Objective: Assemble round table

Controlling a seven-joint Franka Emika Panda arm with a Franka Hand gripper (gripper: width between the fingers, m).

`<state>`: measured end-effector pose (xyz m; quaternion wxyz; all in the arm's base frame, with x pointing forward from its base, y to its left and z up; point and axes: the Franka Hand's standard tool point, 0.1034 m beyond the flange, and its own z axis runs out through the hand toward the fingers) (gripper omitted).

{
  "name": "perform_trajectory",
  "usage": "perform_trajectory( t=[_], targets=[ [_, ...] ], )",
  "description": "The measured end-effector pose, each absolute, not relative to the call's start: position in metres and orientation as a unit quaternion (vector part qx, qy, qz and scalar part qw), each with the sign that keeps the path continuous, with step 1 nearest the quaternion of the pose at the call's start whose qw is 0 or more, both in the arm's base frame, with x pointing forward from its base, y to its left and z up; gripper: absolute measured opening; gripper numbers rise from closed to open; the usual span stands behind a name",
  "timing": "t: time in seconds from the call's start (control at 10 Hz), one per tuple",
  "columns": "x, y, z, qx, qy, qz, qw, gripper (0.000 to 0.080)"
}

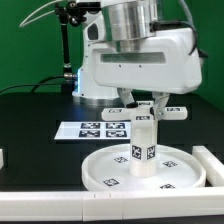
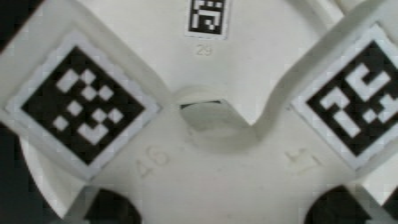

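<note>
The gripper [image 1: 144, 104] is hanging straight over the front right of the table, and directly beneath it the short cylindrical leg [image 1: 143, 145] is standing upright on the large rimmed disc top [image 1: 100, 170], its long axis running vertically, in line with the arm above. The 2 fingers [image 1: 129, 103] are closed on the hub of the cross-shaped foot, just above the leg. The wrist view is filling with the cross-shaped foot [image 2: 196, 120], 2 of its tagged arms spreading either side of a central socket, so the foot looks to be held at the leg's upper end, right under the gripper. In the exterior view the disc is lying near the front edge, with the marker board [image 1: 85, 128] just behind it. My read: the coming move is turning on that vertical alignment of socket over leg.
</note>
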<state>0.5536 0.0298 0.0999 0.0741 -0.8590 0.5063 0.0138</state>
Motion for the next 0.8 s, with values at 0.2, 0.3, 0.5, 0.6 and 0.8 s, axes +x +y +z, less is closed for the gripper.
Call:
perform_trajectory(
  t=[0.2,0.3,0.5,0.6,0.8],
  targets=[
    [0.5536,0.0302,0.0999,-0.835,0.545,0.018,0.074,0.0446],
    [0.5537,0.0301,0.0997,-0.815,0.575,0.02,0.073,0.0446],
    [0.554,0.0301,0.0995,-0.775,0.627,0.024,0.075,0.0446],
    [0.5535,0.0299,0.0996,-0.739,0.668,0.027,0.078,0.0446],
    [0.5536,0.0297,0.0995,-0.669,0.738,0.033,0.081,0.0446]
  ],
)
